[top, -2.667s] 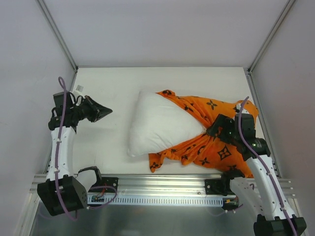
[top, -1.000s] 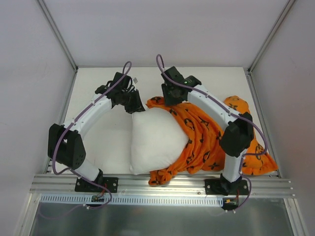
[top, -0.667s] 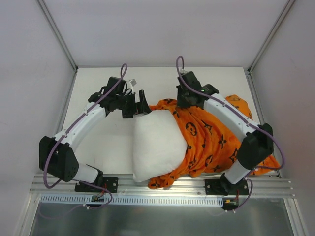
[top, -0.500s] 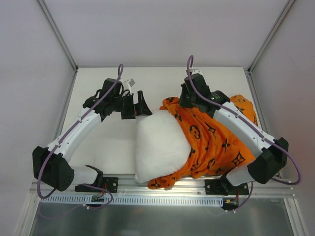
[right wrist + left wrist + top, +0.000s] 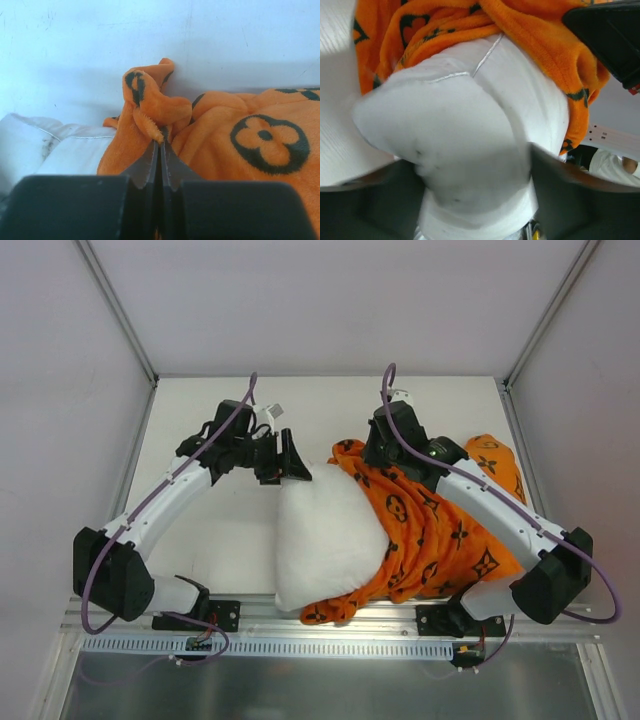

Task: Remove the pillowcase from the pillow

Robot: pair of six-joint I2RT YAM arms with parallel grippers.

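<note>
The white pillow (image 5: 325, 535) lies in the middle of the table, its right half inside the orange pillowcase (image 5: 430, 530). My left gripper (image 5: 291, 459) is open, its dark fingers (image 5: 367, 210) on either side of the pillow's (image 5: 465, 140) far left corner. My right gripper (image 5: 375, 452) is shut on a fold of the pillowcase's edge (image 5: 150, 107) at the pillow's far side. In the right wrist view the right gripper (image 5: 160, 132) pinches the plush fabric, with the pillow (image 5: 60, 150) showing to the left. In the left wrist view the pillowcase (image 5: 535, 45) bunches behind the pillow's corner.
A metal rail (image 5: 330, 615) runs along the table's (image 5: 220, 530) near edge. Grey enclosure walls stand on the left, right and far sides. The right arm's black wrist (image 5: 610, 40) shows at the upper right of the left wrist view.
The left gripper has opened and come up to the pillow's far corner. The right gripper has shut on the pillowcase's edge and shifted left, and the pillow has shifted slightly right.
</note>
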